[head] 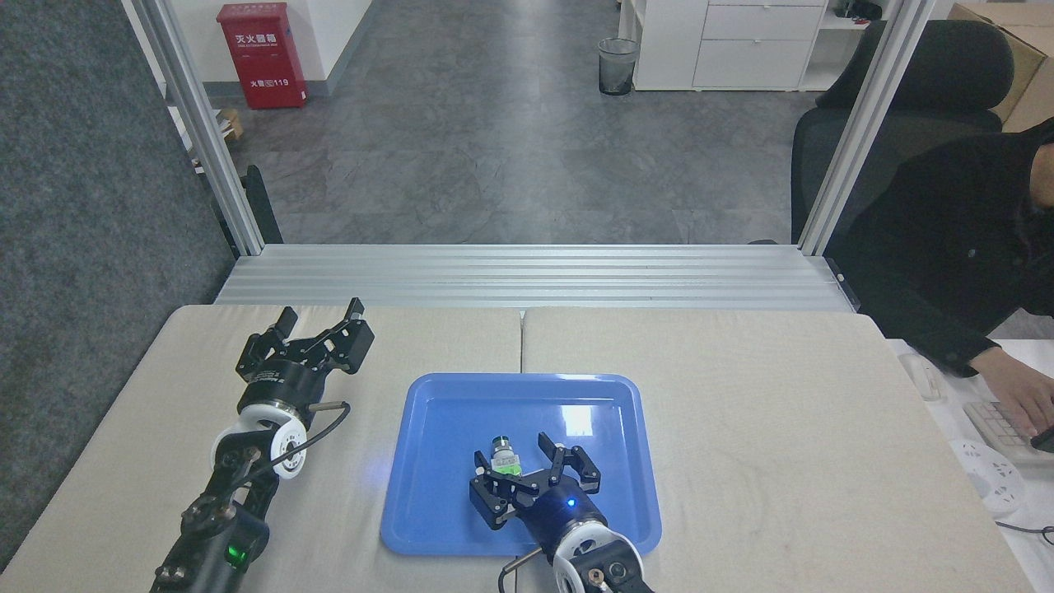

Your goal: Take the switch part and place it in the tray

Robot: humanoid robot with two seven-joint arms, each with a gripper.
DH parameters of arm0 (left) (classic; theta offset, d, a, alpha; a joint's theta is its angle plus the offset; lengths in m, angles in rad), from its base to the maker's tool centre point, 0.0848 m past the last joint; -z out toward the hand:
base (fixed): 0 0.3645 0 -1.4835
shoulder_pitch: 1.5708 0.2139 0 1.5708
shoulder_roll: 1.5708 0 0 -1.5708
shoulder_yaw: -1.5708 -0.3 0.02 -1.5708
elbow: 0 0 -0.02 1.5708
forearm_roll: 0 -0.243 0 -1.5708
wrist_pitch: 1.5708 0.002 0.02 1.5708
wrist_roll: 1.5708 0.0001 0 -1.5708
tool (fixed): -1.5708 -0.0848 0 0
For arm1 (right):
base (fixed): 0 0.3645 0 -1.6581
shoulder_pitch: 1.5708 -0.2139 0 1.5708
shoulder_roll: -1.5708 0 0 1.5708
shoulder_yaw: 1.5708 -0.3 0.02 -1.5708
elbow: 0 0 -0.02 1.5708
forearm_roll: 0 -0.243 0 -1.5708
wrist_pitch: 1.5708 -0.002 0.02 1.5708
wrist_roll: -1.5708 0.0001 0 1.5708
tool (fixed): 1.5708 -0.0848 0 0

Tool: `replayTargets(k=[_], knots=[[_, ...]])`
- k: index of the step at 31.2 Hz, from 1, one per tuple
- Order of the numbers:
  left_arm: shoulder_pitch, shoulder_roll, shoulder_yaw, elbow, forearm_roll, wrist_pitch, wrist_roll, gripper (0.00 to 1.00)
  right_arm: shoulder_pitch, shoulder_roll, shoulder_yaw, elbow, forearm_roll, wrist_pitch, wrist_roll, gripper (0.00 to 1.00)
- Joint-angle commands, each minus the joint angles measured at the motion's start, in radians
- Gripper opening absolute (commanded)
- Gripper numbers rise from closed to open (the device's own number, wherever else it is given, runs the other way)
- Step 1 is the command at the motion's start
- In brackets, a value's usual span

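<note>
Switch part between right tool's fingers

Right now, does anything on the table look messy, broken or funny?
Nothing stands out. The switch part sits inside the blue tray, between the open fingers of the right hand. Whether it stands or lies there is hard to tell. Nothing looks spilled or broken. The left hand hovers open over the table, away from the tray.

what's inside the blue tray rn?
Only the switch part lies in the tray, between the open fingers of the right gripper. The gripper hides its lower body and the tray floor beneath.
</note>
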Motion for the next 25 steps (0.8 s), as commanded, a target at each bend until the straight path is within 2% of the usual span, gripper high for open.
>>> replayTargets(k=[1, 4, 8, 10, 15, 17, 20, 25], knots=[[0.0, 0.0, -0.001, 0.0, 0.0, 0.0, 0.001, 1.0, -0.082, 0.026, -0.245, -0.002, -0.062, -0.03, -0.019, 1.0], [0.0, 0.0, -0.001, 0.0, 0.0, 0.0, 0.001, 1.0, -0.127, -0.003, -0.329, -0.001, -0.064, -0.067, -0.019, 1.0], [0.0, 0.0, -0.001, 0.0, 0.0, 0.0, 0.001, 1.0, -0.138, -0.119, -0.398, 0.009, -0.059, -0.073, -0.021, 1.0], [0.0, 0.0, 0.0, 0.0, 0.0, 0.0, 0.001, 1.0, -0.136, -0.158, -0.4, 0.012, -0.055, -0.065, -0.023, 1.0], [0.0, 0.0, 0.0, 0.0, 0.0, 0.0, 0.001, 1.0, -0.124, -0.201, -0.383, 0.012, -0.043, -0.005, -0.053, 1.0], [-0.001, 0.0, 0.0, 0.0, 0.0, 0.0, 0.001, 1.0, -0.124, -0.211, -0.372, 0.013, -0.018, 0.019, -0.076, 1.0], [0.0, 0.0, -0.001, 0.0, 0.0, 0.0, 0.001, 1.0, -0.127, -0.211, -0.371, 0.012, 0.023, 0.057, -0.079, 1.0], [0.0, 0.0, -0.001, 0.0, 0.0, 0.0, 0.001, 1.0, -0.124, -0.222, -0.369, 0.012, 0.025, 0.055, -0.07, 1.0]])
